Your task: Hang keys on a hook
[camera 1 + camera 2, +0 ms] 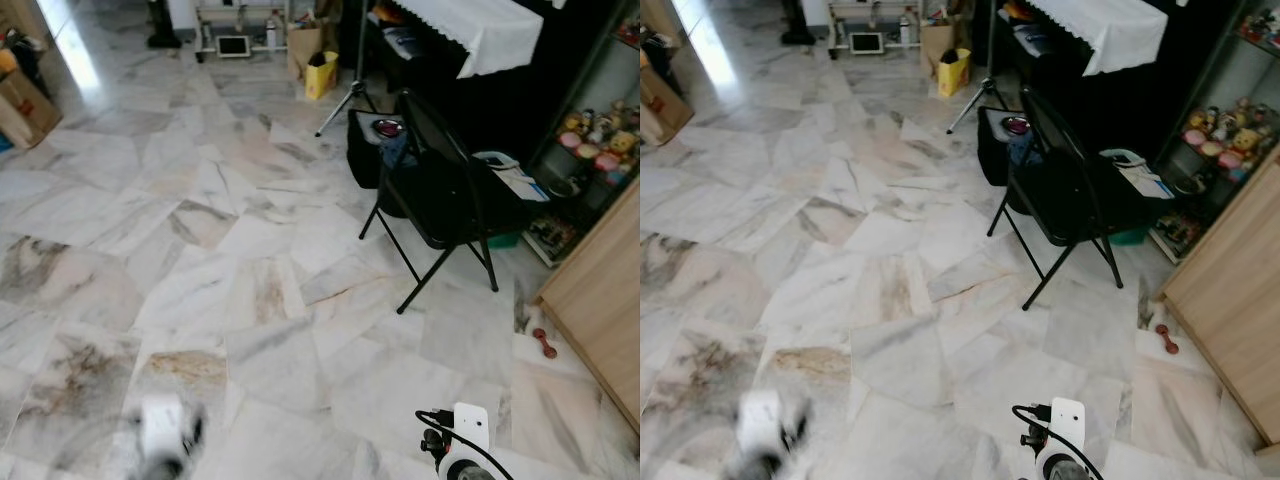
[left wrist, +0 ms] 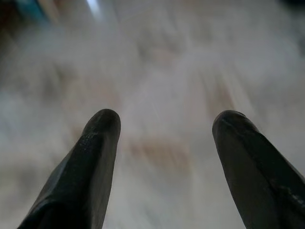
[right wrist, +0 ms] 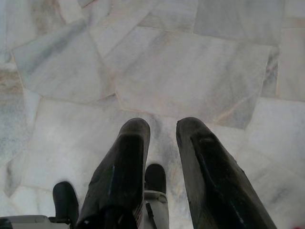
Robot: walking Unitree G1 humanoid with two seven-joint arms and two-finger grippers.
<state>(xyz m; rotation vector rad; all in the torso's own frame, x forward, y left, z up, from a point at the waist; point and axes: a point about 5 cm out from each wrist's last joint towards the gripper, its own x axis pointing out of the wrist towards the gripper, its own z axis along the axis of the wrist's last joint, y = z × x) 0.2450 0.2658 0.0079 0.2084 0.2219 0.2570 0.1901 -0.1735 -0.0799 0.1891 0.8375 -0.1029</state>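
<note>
left arm judged in motion, robot standing still on marble floor (image 1: 250, 250) beside folding chair (image 1: 440, 195); left gripper (image 2: 164, 131) held spread and empty; right gripper (image 3: 162, 136) narrowly parted, nothing gripped; keys and hook unsighted, to be located next.

Bright daylight glare on marble floor (image 1: 80, 50) upper left; left wrist view motion-blurred; right wrist view sharp
</note>
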